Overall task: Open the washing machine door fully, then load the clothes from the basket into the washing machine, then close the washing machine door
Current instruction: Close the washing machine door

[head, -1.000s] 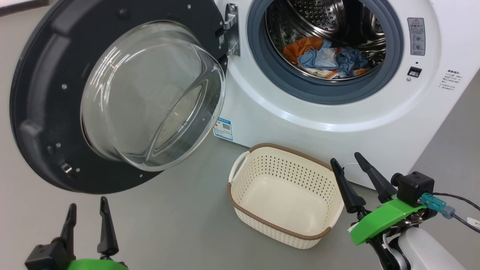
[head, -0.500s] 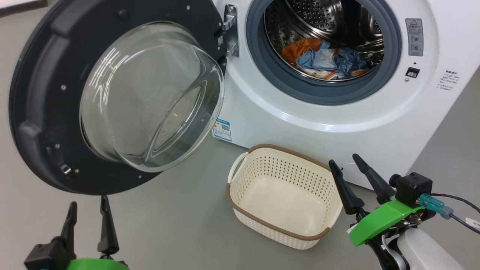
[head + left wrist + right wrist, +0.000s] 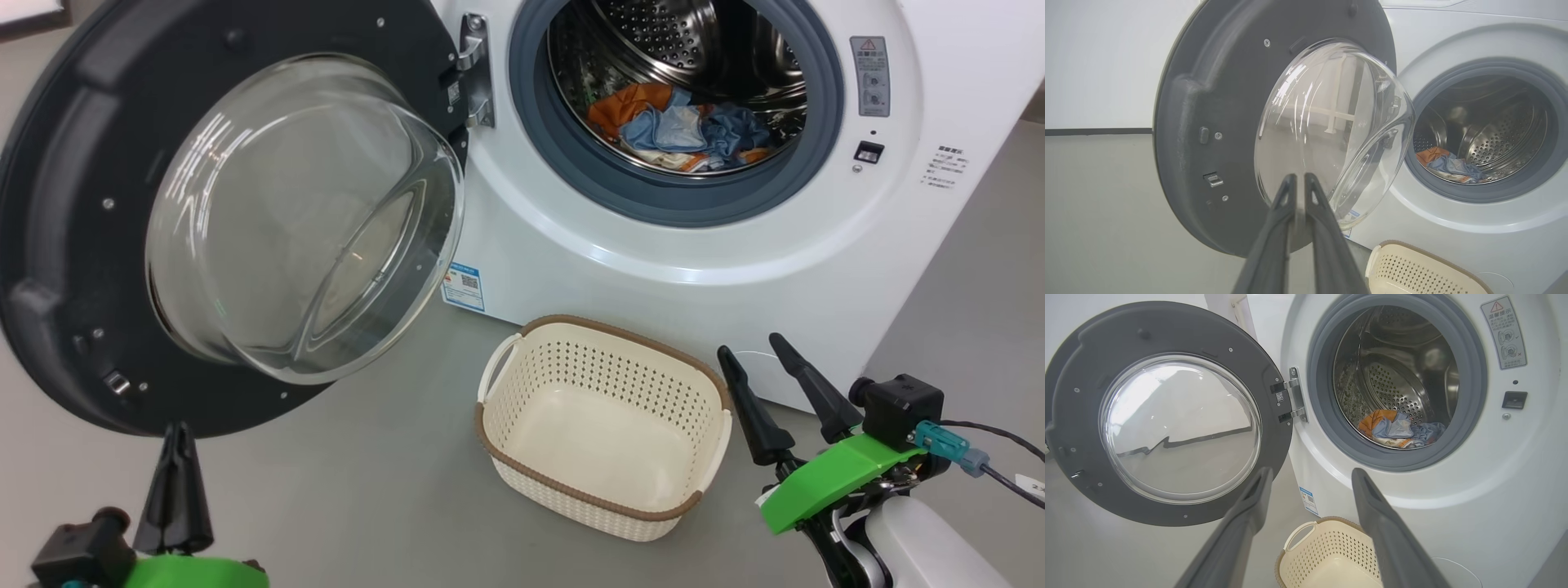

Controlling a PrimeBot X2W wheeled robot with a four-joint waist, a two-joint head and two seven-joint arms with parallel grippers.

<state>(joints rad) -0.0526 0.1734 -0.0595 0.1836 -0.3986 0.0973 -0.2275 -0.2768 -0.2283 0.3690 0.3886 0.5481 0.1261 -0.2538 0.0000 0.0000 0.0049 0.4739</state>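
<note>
Closing the wide-open washing machine door (image 3: 73, 245) looks all that's left: clothes (image 3: 678, 131) sit inside the washing machine (image 3: 653, 294), basket (image 3: 604, 327) empty on floor (image 3: 367, 490), left fingers (image 3: 175, 490) pinched together, right fingers (image 3: 747, 408) spread, both empty.

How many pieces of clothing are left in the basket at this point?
0. The basket shows a bare bottom; the clothes lie bunched inside the drum of the washing machine, where separate pieces cannot be told apart.
</note>
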